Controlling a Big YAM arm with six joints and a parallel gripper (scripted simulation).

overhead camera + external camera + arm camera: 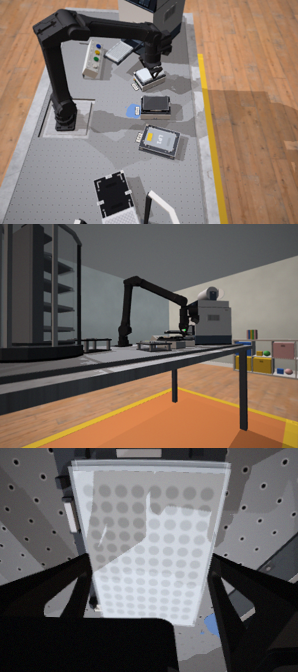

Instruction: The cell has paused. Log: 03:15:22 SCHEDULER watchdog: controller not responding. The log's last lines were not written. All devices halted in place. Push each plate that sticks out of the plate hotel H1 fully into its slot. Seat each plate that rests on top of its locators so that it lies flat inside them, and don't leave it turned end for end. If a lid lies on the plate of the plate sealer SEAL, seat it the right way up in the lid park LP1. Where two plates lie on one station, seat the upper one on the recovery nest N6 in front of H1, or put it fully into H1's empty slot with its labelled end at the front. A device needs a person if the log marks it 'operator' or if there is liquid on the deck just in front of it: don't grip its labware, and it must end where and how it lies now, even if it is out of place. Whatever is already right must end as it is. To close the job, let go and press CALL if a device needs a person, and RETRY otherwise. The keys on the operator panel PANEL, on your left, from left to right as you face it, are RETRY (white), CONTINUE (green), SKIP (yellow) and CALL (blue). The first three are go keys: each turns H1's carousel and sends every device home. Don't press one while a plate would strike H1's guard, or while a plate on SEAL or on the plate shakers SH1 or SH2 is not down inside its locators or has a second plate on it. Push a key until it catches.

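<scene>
My gripper (152, 73) is down over a white well plate (144, 74) on the small station (149, 80) just in front of the big sealer (150, 13). In the wrist view the plate (150, 543) fills the middle and my two black fingers press its long sides, left (82, 583) and right (216, 583). The gripper (149, 585) is shut on this plate. Whether the plate is flat in its locators is hidden. A second station (155, 107) holds a dark plate, with a blue puddle (131, 111) on the deck in front of it. The lid park LP1 (159, 141) lies nearer.
The key panel (92, 59) stands left of my wrist. A white plate (119, 51) lies on the sealer's tray. A black nest (113, 193) sits at the near edge, with a white plate (120, 217) beyond it towards the hotel (41, 291).
</scene>
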